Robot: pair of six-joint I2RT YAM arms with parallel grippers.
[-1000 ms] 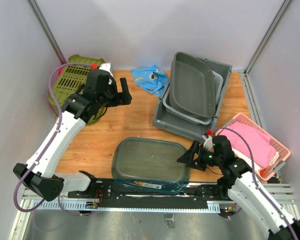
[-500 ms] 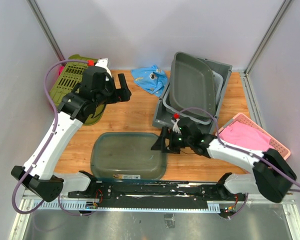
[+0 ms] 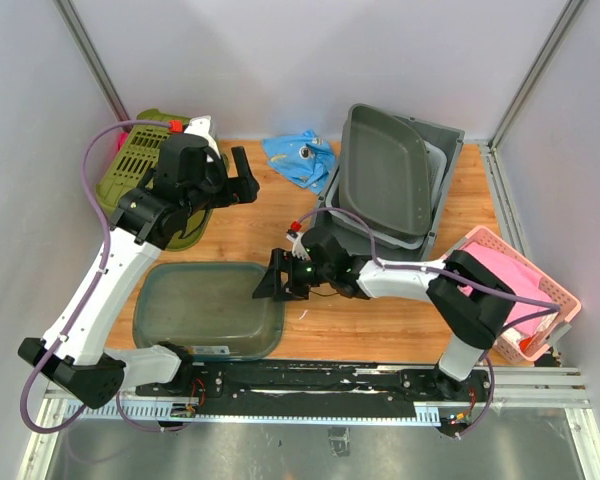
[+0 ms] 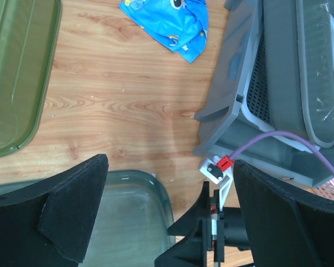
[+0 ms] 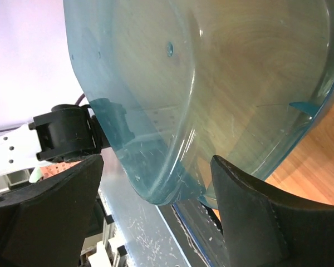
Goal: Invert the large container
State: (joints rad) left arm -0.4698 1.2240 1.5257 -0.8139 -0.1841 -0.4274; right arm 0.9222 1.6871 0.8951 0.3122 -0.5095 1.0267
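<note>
The large clear blue-green container (image 3: 205,310) lies flat at the near left of the table, its front edge over the rail. My right gripper (image 3: 270,287) is open at its right edge. In the right wrist view the container's rounded corner (image 5: 211,72) sits between the spread fingers of that gripper (image 5: 156,222). My left gripper (image 3: 248,175) is open and empty, held high over the back left of the table. The left wrist view looks down between that gripper's (image 4: 172,214) fingers at the container (image 4: 117,222) and the right gripper (image 4: 211,233).
Stacked grey bins (image 3: 385,190) lean at the back right. A pink basket (image 3: 520,285) with pink cloth stands at the right edge. A green basket (image 3: 140,165) sits at the back left. A blue bag (image 3: 300,155) lies at the back middle.
My right arm has swept left along the table's front, and the container has slid with it from the near middle to the near left. The left arm has barely moved.
</note>
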